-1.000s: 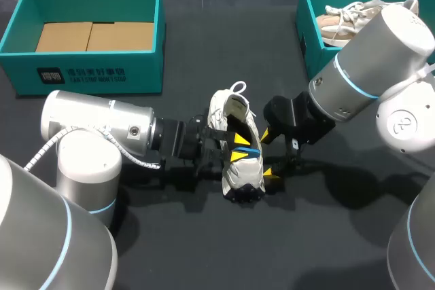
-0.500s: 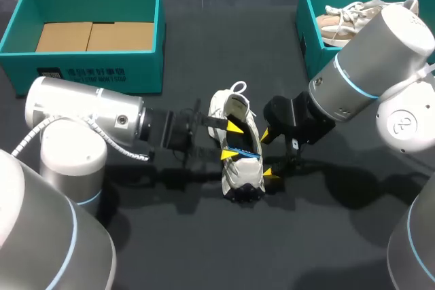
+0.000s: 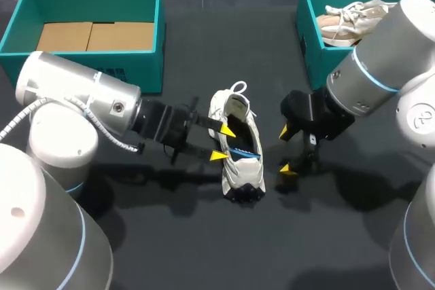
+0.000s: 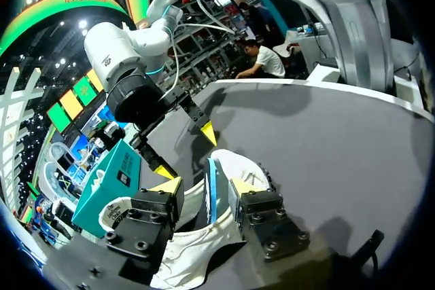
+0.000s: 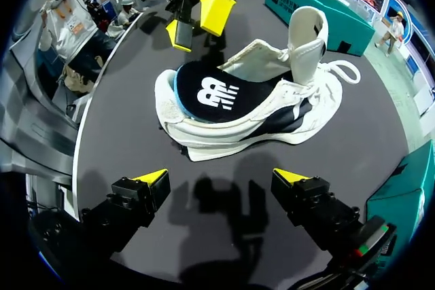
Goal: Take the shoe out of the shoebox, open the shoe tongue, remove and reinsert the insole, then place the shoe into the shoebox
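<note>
A dark, matte tabletop [image 3: 217, 249] carries everything: two teal boxes at the far edge and a white shoe [image 3: 239, 144] between them, nearer the robot. The left shoebox [image 3: 88, 76] holds a cardboard liner [image 3: 95, 36]; the right shoebox [image 3: 306, 39] holds a beige shoe [image 3: 348, 20]. The white shoe stands on its sole out on the open surface, in neither box. Its long axis runs away from the robot, toe and laces at the far end, heel at the near end. Its tongue [image 5: 307, 35] is pulled upright, and a dark insole [image 5: 211, 93] with a blue edge shows in the opening. The left pincer [image 3: 223, 142] is spread open at the shoe's left side, one tip over the opening and one outside it. The right pincer [image 3: 287, 150] — also wide open — hangs just off the shoe's right side, clear of it.
</note>
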